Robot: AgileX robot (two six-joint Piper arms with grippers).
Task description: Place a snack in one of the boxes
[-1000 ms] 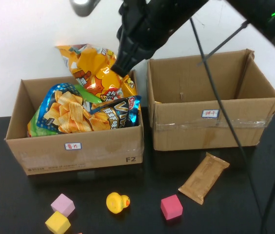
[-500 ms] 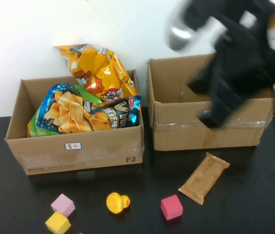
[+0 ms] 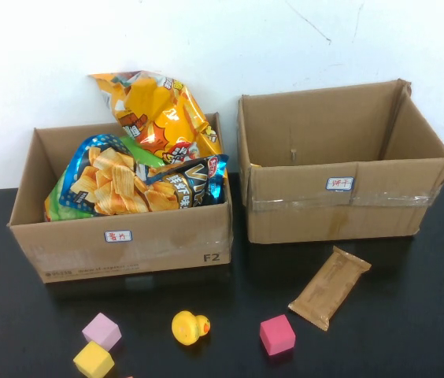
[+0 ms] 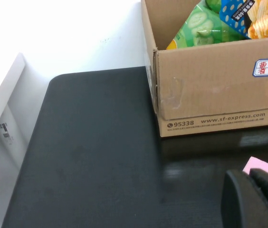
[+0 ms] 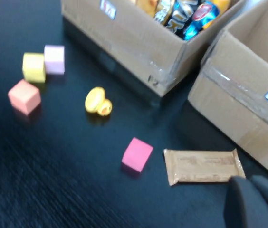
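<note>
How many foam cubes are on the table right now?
4: light purple cube beside yellow cube, salmon cube nearby, magenta cube next to the brown snack packet. The salmon one is nearly cut off in the high view.

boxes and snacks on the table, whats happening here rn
Nothing is being handled right now. The left box is stuffed with chip bags, including an orange chip bag leaning at its back, while the right box looks empty. A brown snack packet lies flat on the black table in front of the right box. The right gripper is drawn back from that packet, holding nothing. The left gripper is drawn back too, away from the left box and the pink block.
</note>
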